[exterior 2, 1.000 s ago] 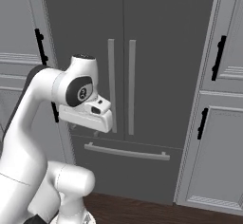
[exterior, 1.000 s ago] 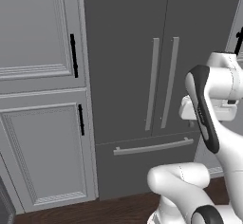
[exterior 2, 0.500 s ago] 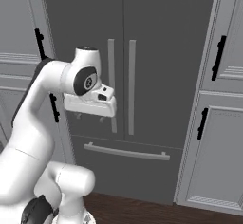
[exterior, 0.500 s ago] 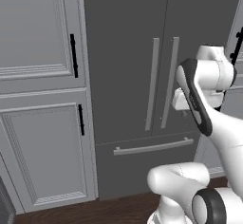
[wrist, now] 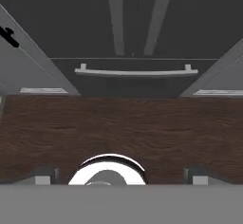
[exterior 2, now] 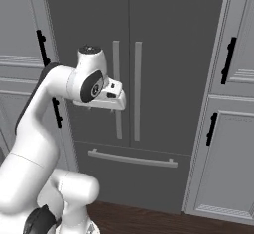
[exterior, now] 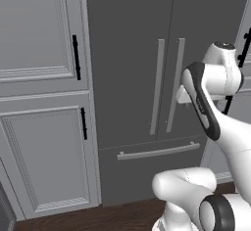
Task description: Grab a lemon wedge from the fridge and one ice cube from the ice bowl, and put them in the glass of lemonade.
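Note:
The fridge (exterior: 127,54) is a tall dark grey appliance straight ahead, and both its doors and its bottom drawer are closed. Two long light-grey bar handles (exterior 2: 137,89) run down the middle seam. My gripper (wrist: 121,176) is open, its fingertips (wrist: 45,175) wide apart with nothing between them. It points down at the floor in front of the drawer handle (wrist: 135,71). In the right base view my hand (exterior 2: 111,96) hangs a little in front of the left door handle, at mid height. The lemon wedge, ice cube, ice bowl and glass of lemonade are out of view.
Panelled light-grey cabinets with black handles flank the fridge on the left (exterior: 44,127) and on the right (exterior 2: 223,129). A dark wooden floor (wrist: 118,128) runs between my base and the fridge. My own raised arm (exterior: 206,107) hides part of the right door.
My hand has risen and swung closer to the fridge's door handles. The fridge stays closed, the gripper stays open, and the base has not moved.

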Tool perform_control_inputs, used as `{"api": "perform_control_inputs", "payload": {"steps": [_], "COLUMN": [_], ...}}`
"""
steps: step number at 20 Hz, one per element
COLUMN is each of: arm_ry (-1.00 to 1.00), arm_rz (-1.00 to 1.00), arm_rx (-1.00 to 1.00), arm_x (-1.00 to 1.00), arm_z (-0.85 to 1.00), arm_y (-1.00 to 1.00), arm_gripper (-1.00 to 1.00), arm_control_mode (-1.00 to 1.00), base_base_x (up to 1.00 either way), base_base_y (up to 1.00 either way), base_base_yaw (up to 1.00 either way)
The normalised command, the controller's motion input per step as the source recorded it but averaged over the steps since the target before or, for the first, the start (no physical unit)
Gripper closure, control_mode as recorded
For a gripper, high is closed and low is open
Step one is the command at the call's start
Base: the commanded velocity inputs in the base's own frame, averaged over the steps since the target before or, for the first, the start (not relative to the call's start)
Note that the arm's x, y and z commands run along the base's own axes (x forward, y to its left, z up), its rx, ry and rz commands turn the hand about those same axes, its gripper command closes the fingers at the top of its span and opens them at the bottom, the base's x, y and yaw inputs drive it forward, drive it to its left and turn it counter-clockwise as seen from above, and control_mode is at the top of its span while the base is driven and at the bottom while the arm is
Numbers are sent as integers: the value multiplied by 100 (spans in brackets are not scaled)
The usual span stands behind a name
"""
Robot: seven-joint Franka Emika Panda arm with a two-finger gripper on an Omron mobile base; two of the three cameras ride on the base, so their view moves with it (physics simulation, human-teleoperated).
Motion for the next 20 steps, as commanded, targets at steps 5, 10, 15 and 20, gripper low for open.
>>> {"api": "perform_control_inputs", "payload": {"steps": [5, 10, 15, 20], "arm_ry": [-40, -19, -3, 0], "arm_rz": [0, 0, -5, -9], "arm_rx": [0, 0, -1, -1], "arm_x": [22, 77, 62, 73], "arm_z": [0, 0, -7, -30], "arm_y": [-17, -31, -17, -1], "arm_gripper": [-100, -100, -100, -100], "arm_control_mode": [-100, -100, -100, -100], "base_base_x": [0, 0, 0, 0], "base_base_y": [0, 0, 0, 0], "base_base_yaw": [0, 0, 0, 0]}}
